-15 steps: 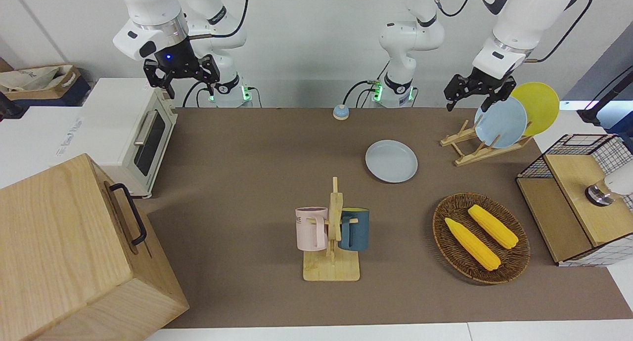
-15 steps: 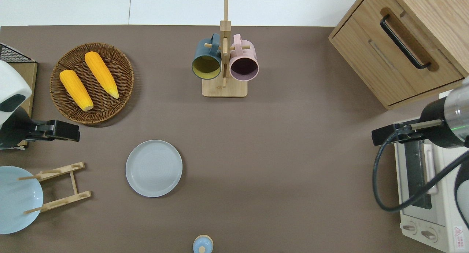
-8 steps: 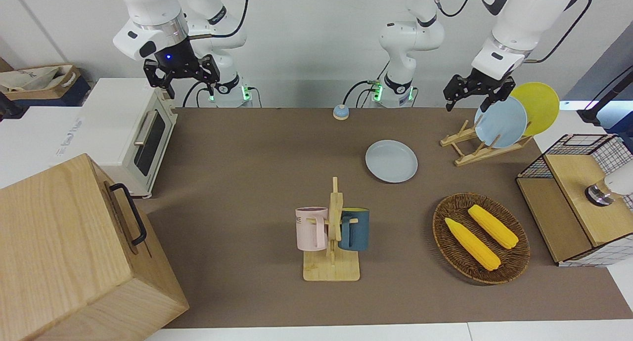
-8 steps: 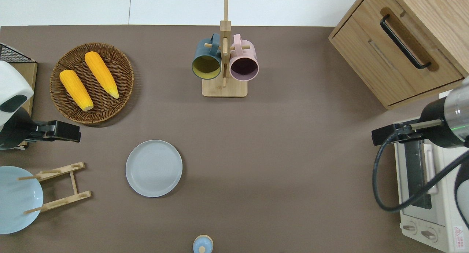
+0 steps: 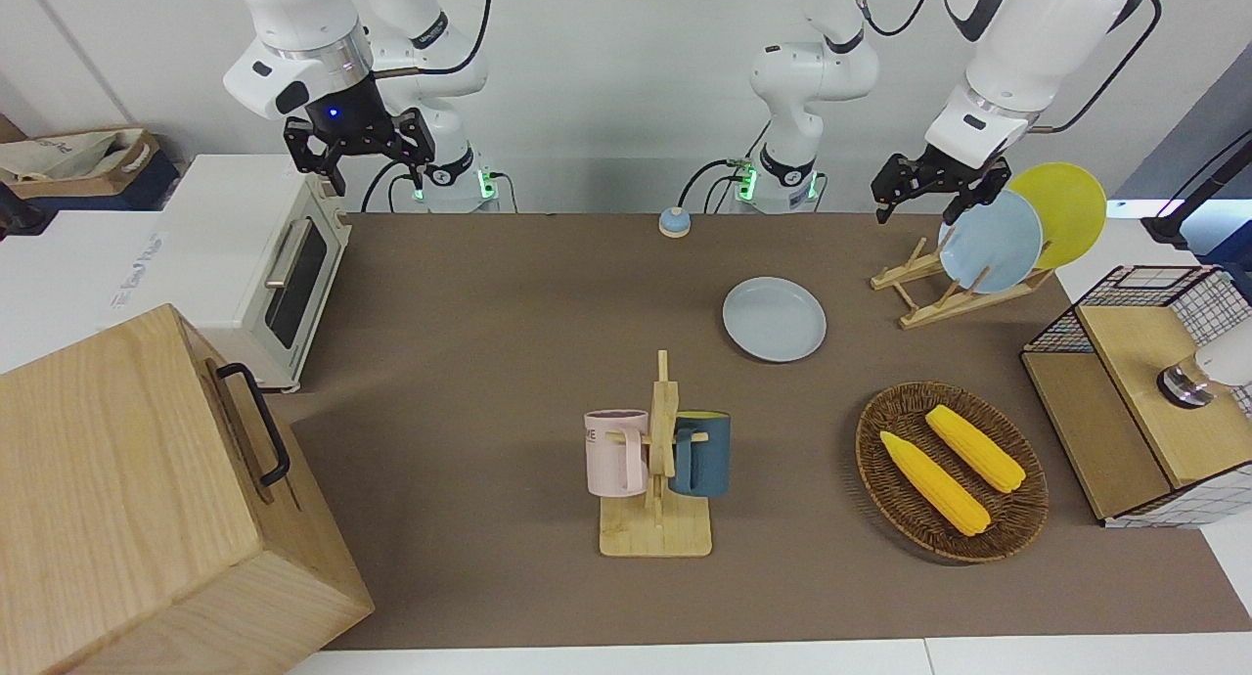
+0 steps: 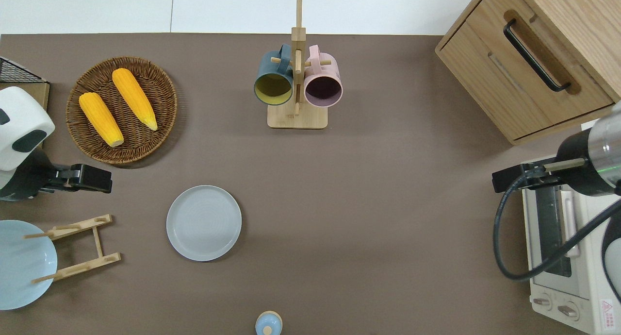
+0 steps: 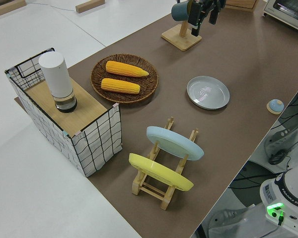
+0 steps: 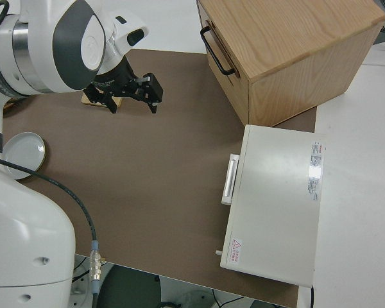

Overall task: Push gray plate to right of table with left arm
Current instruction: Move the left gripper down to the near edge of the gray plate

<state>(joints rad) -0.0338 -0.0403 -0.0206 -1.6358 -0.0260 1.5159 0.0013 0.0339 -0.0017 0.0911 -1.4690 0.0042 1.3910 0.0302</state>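
Front view: gray plate [image 5: 775, 319] lies flat on the table [image 5: 509, 362], right of frame centre, empty. Left gripper [image 5: 929, 191] hangs in the air at upper right, fingers spread, holding nothing, close to the sky-blue plate [image 5: 990, 242] in the wooden plate rack [image 5: 929, 289]. Yellow plate [image 5: 1068, 210] stands in the same rack. Right arm [image 5: 313, 59], upper left, is parked; its gripper [image 5: 360, 157] is spread and empty.

Overhead view: gray plate sits lower left of centre, apart from everything. Left gripper is at the left edge, over bare table between the wicker basket [image 6: 167, 107] and the plate rack, well apart from the gray plate.

Left side view: gray plate is right of centre, beside the basket holding two corn cobs [image 7: 120, 85].

Right side view: gray plate shows at the left edge, partly hidden by the arm.
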